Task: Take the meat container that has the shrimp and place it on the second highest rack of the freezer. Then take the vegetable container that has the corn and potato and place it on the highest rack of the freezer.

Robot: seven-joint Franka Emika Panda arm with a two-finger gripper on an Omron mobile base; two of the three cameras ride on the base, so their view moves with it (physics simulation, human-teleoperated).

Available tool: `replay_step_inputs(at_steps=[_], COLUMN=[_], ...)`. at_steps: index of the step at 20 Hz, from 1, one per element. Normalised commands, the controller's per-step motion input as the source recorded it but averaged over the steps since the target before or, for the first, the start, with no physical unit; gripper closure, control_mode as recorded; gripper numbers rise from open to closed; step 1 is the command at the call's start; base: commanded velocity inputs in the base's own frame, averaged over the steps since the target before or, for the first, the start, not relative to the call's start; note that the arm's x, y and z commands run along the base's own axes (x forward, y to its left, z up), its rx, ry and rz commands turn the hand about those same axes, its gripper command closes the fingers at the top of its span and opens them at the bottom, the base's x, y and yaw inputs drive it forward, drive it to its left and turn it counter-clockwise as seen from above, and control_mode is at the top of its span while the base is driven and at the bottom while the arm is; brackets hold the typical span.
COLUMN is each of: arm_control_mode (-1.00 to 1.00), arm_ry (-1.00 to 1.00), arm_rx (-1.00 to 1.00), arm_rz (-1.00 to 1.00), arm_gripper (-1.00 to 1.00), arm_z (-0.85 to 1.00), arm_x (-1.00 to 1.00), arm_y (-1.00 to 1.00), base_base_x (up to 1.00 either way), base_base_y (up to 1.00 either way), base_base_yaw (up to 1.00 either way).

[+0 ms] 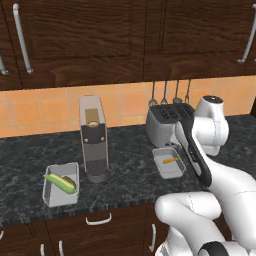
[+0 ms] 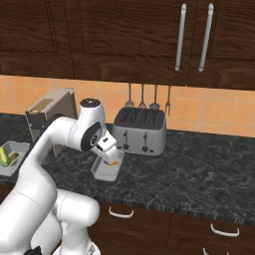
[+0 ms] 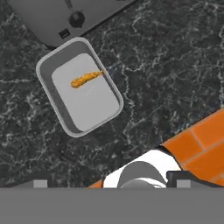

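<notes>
The meat container (image 1: 168,164) is a shallow grey tray on the dark counter in front of the toaster, and the small orange shrimp (image 1: 171,160) lies in it. My gripper (image 2: 110,158) hangs just above this tray (image 2: 102,173), pointing down. The hand view shows the tray (image 3: 78,94) and shrimp (image 3: 85,79) at upper left, with my gripper (image 3: 109,183) open, its tips wide apart and nothing between them. The vegetable container (image 1: 51,195) sits at the counter's left front with the corn (image 1: 60,181) in it. A brown lump next to the corn looks like the potato. The freezer is out of view.
A tall grey coffee machine (image 1: 94,137) stands between the two trays. The toaster (image 1: 165,121) sits against the orange tiled wall, with utensils hanging above it. Dark wooden cabinets run above and below the counter.
</notes>
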Motion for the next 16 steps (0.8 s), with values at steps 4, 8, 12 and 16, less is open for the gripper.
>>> replay_step_inputs(at_steps=[4,8,12,16], arm_control_mode=[-1.00,-1.00,-1.00,-1.00], arm_ry=[0.05,0.02,0.07,0.13], arm_rx=[0.07,0.02,0.00,0.00], arm_rz=[-0.24,-0.16,-0.09,-0.05], arm_gripper=[-1.00,-1.00,-1.00,-1.00], arm_z=[-0.76,-0.59,-0.51,-0.48], arm_x=[0.00,0.23,0.51,0.61], arm_y=[-0.25,-0.09,0.00,0.00], base_base_x=[0.00,0.00,0.00,0.00], base_base_y=[0.00,0.00,0.00,0.00], base_base_yaw=[0.00,0.00,0.00,0.00])
